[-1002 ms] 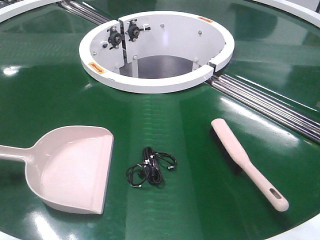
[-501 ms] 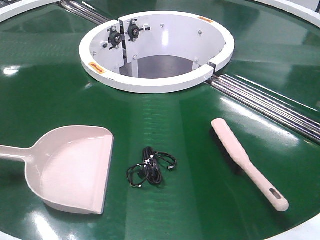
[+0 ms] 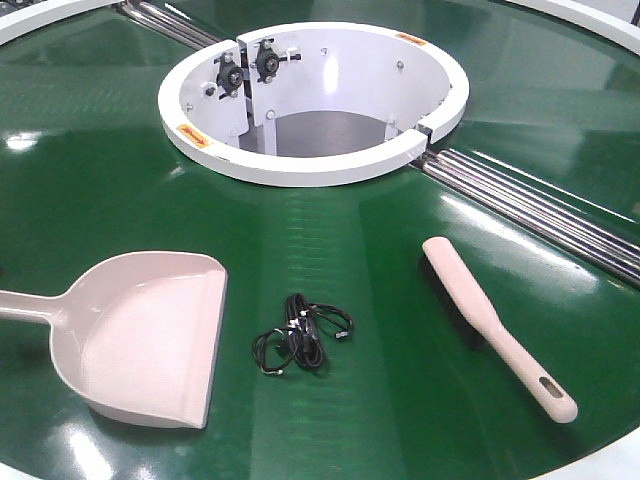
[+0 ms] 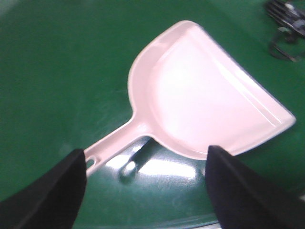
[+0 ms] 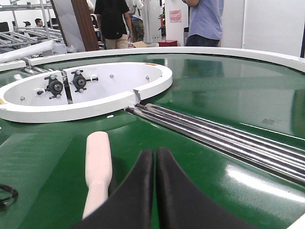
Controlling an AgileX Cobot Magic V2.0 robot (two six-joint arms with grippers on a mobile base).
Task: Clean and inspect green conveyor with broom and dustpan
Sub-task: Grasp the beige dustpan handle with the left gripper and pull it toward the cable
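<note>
Green conveyor [image 3: 330, 240] | one dustpan [image 3: 150, 340]; one broom [image 3: 490, 320] (both lying flat) | left gripper [image 4: 145, 157] wide; right gripper [image 5: 155, 157] closed

I am looking in on what reads as a factory floor or industrial workshop. The green conveyor [image 3: 100, 180], a broad glossy belt, rings a white collar [image 3: 300, 165]. Steel roller strips [image 5: 214, 133] run outward from the collar, and black bearing fittings [image 5: 78, 82] are bolted to its inner wall. Beyond the collar, past the belt's far rim, a person in black [image 5: 113, 21] and another in a blue shirt [image 5: 205, 19] stand near metal racking [image 5: 21, 37], with a red notice [image 5: 175, 15] posted behind them.
</note>
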